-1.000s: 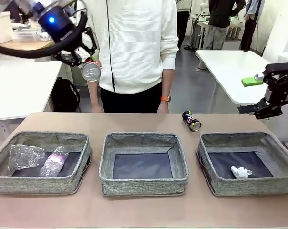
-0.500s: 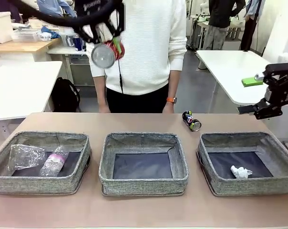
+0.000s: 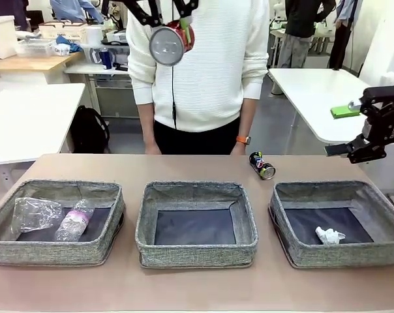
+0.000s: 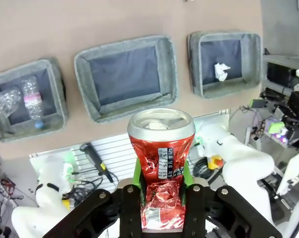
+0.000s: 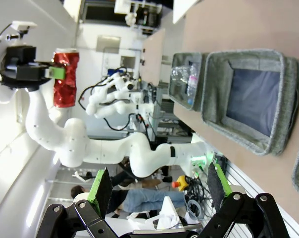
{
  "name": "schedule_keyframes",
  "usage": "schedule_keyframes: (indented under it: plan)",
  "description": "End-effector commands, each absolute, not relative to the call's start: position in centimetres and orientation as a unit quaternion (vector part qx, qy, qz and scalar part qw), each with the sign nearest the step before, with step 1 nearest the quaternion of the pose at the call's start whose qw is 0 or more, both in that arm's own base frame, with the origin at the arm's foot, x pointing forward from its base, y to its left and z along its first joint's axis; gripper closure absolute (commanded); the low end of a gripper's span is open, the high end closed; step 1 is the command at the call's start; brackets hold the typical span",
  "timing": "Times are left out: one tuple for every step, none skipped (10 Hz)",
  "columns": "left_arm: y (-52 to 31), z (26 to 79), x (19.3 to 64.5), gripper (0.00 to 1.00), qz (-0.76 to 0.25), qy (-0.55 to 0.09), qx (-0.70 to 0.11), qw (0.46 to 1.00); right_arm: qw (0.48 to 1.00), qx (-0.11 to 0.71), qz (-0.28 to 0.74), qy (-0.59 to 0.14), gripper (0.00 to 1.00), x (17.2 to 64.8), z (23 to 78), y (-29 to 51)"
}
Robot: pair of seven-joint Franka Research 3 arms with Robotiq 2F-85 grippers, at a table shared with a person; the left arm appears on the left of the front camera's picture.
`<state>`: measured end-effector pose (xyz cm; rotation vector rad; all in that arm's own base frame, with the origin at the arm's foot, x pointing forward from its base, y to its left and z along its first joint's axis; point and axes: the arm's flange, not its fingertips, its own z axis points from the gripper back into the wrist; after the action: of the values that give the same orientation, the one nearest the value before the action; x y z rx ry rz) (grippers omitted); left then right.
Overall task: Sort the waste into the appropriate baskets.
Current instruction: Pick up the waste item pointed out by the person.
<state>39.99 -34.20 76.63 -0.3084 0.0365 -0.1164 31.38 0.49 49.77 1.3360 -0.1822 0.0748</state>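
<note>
Table (image 3: 197, 293) is showing a matte tan top, with three grey woven-fabric bins sitting in a row on it, soft low walls, dark flat bottoms. Left bin (image 3: 53, 251) is holding a crinkled clear plastic cup (image 3: 35, 214) and a small clear bottle with a pink label (image 3: 75, 220), lying side by side and touching. Middle bin (image 3: 196, 253) is sitting between the other two. Right bin (image 3: 344, 254) is holding a small crumpled white paper wad (image 3: 330, 235).

Left gripper (image 4: 162, 186) is clamping a dented red metal can (image 4: 161, 148), green pads pressing both sides of the lower body, silver end facing the camera in the front view (image 3: 170, 43), high above the table in front of the person's white ribbed sweater (image 3: 203, 65).

Right gripper (image 5: 157, 188) is hanging off the table's right edge, fingers spread wide, nothing between them.

Dark printed can (image 3: 262, 165) is lying on its side on the bare table, behind the gap between middle and right bins, near the person's hand (image 3: 238, 149).
</note>
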Motion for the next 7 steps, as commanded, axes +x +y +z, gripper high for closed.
schedule_keyframes:
  plan:
    - [-35.8, 76.9, 41.2, 0.69, -0.036, 0.025, -0.147, 0.988, 0.773, 0.626, 0.039, -0.09, 0.0, 31.4, 49.9, 0.6]
    - [-36.1, 76.6, 41.6, 0.69, -0.036, 0.042, -0.142, 0.988, 0.773, 0.626, 0.039, -0.09, 0.0, 31.4, 49.9, 0.6]
    - [-34.9, 76.1, 40.5, 0.69, -0.053, 0.025, -0.155, 0.986, 0.773, 0.626, 0.039, -0.09, 0.0, 31.4, 49.9, 0.6]
    - [-34.9, 76.1, 40.5, 0.69, -0.053, 0.025, -0.155, 0.986, 0.773, 0.626, 0.039, -0.09, 0.0, 31.4, 49.9, 0.6]
    - [-34.9, 76.1, 40.5, 0.69, -0.053, 0.025, -0.155, 0.986, 0.773, 0.626, 0.039, -0.09, 0.0, 31.4, 49.9, 0.6]
    - [-34.9, 76.1, 40.5, 0.69, -0.053, 0.025, -0.155, 0.986, 0.773, 0.626, 0.039, -0.09, 0.0, 31.4, 49.9, 0.6]
    - [-34.9, 76.1, 40.5, 0.69, -0.053, 0.025, -0.155, 0.986, 0.773, 0.626, 0.039, -0.09, 0.0, 31.4, 49.9, 0.6]
